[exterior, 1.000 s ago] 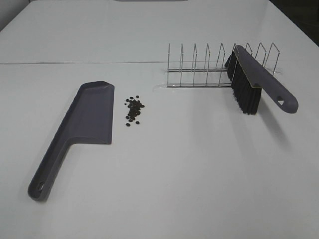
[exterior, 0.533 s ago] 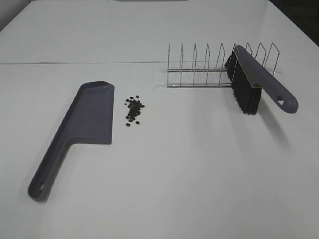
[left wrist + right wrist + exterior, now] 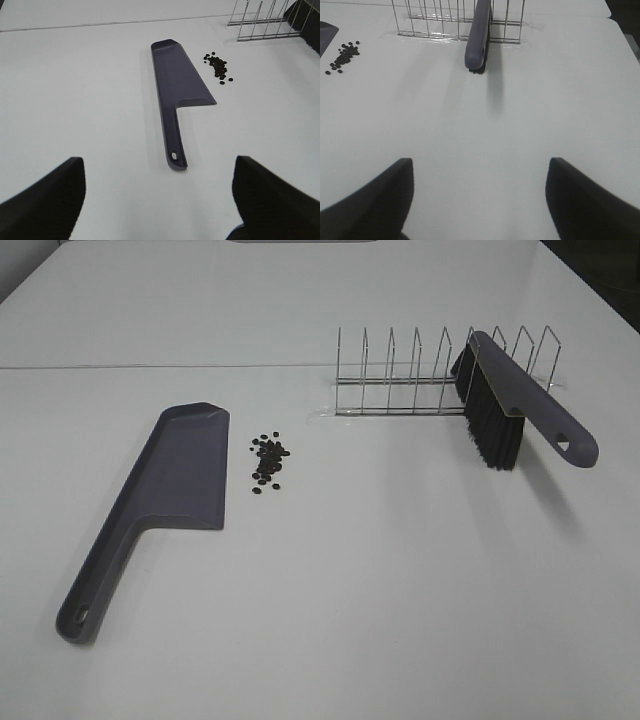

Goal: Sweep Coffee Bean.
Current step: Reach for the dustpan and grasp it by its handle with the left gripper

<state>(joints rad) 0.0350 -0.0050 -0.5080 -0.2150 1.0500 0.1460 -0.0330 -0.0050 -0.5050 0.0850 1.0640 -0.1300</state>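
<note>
Comparing this moment with the two earlier high views turned up no change at all, which I took to mean the sweeping had not begun.

On the left, the grey-purple dustpan (image 3: 165, 500) lay flat on the white surface (image 3: 380, 580), handle toward the near edge, exactly where it had been. The left jaws stood wide apart and empty in the left wrist view, hanging short of the dustpan's handle end and touching nothing.

Just beside the pan's right edge sat the coffee bean (image 3: 268, 462) cluster, a small loose patch of dark beans on the bare surface. None were in the pan, and the patch had the same outline as before.

Further right, the wire rack (image 3: 400, 385) stood toward the back. The dark-bristled brush (image 3: 510, 405) was propped in its right end, bristles down and handle jutting toward the near right, unmoved. The right jaws were likewise spread open and empty, well back from the brush handle (image 3: 477, 45).

By my reading, both tools had yet to be picked up.
</note>
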